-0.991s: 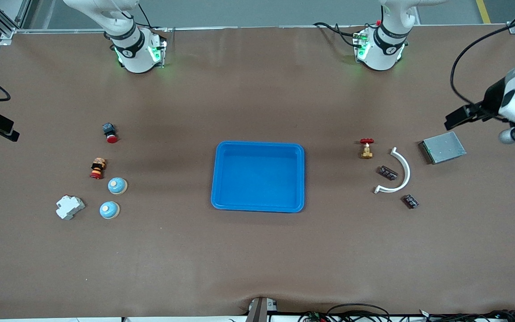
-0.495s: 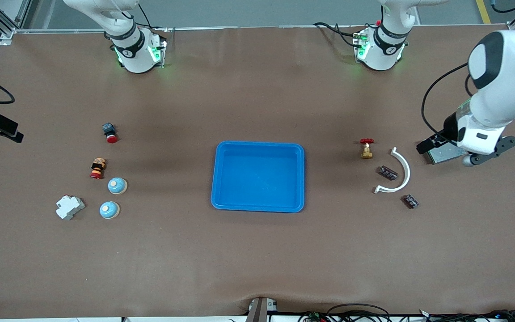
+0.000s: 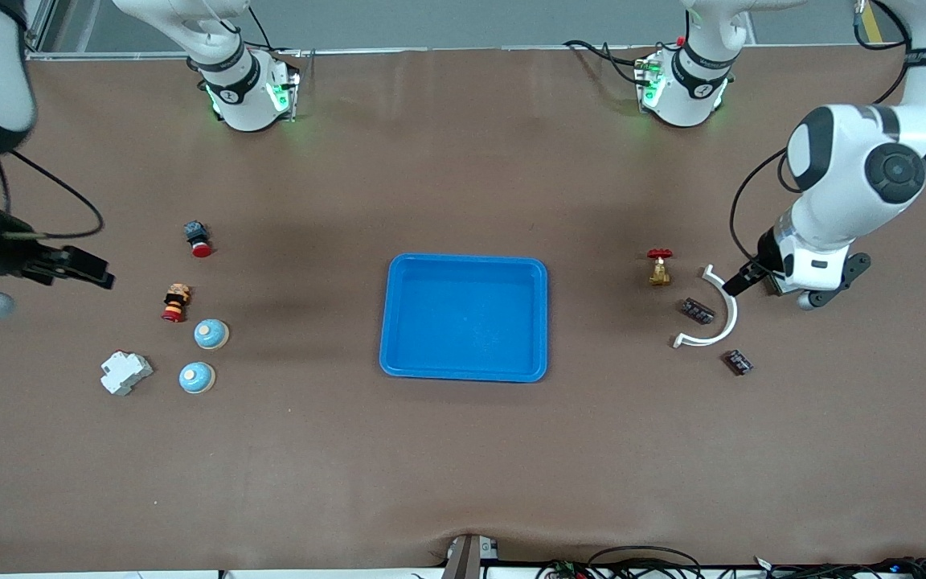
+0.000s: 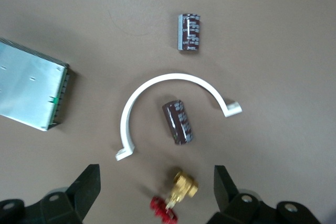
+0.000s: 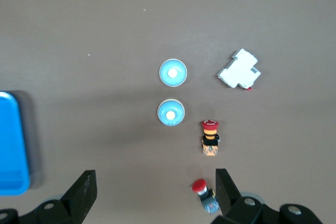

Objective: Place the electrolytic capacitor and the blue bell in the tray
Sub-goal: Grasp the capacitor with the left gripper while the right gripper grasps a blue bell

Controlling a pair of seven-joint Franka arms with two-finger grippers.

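The bright blue tray [image 3: 399,354] lies empty at the table's middle. Two blue bells [image 3: 211,334] [image 3: 196,377] sit toward the right arm's end; they also show in the right wrist view [image 5: 172,73] [image 5: 170,112]. Two dark electrolytic capacitors [image 3: 696,310] [image 3: 738,362] lie toward the left arm's end, one inside a white arc [image 3: 727,310]; they also show in the left wrist view [image 4: 177,121] [image 4: 189,32]. My left gripper [image 3: 742,283] [image 4: 156,190] is open and empty, up beside the arc. My right gripper [image 3: 85,272] [image 5: 155,190] is open and empty, up near the red buttons.
A brass valve with a red handle [image 3: 659,267] [image 4: 178,192] stands by the arc. A metal box [image 4: 31,93] lies under my left arm. A red push button [image 3: 198,238], a striped red-topped button [image 3: 176,303] and a white breaker [image 3: 125,373] sit around the bells.
Both arms have swung in over the table. My left gripper moved from the table's end to beside the white arc, covering the metal box. My right gripper moved toward the buttons.
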